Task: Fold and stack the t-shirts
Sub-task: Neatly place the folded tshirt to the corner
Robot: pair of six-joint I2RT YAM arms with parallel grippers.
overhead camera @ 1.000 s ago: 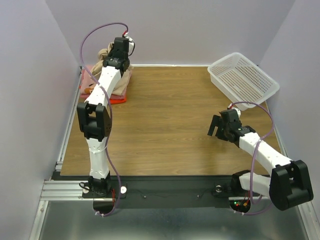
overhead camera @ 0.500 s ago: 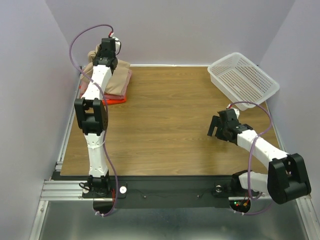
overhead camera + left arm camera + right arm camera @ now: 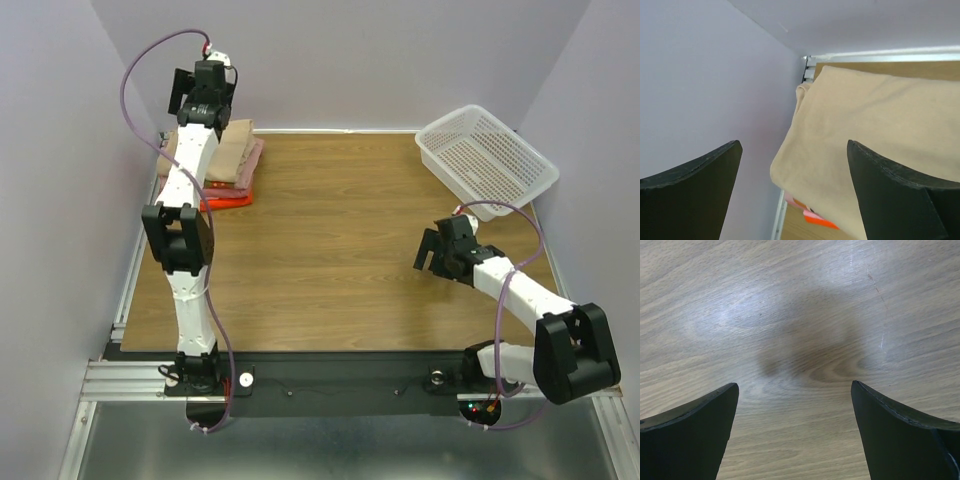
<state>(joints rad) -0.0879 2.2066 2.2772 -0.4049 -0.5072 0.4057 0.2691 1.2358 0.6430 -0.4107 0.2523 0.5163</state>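
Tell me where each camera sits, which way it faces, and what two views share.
Top external: above and behind the arm bases, looking down on table, both arms, basket, t-shirt stack.
Left wrist: over the far-left corner, facing forward across the tan t-shirt; open left gripper shows.
Right wrist: facing down at bare wood; open right gripper shows.
Shared: the tan t-shirt, in top and left wrist.

Light is soft and even from up top, so there are no harsh hotspots in the overhead view and the table [image 3: 330, 250] shows barely any glare. The right wrist view has a blurry dark shadow [image 3: 810, 355] on the wood, plus a pale sheen toward the upper left. In the left wrist view the tan t-shirt [image 3: 880, 125] is smoothly lit, with gentle shading at its edge. The fingers [image 3: 690, 200] of the left gripper [image 3: 793, 145] look near-black with no detail, possibly slightly out of focus.
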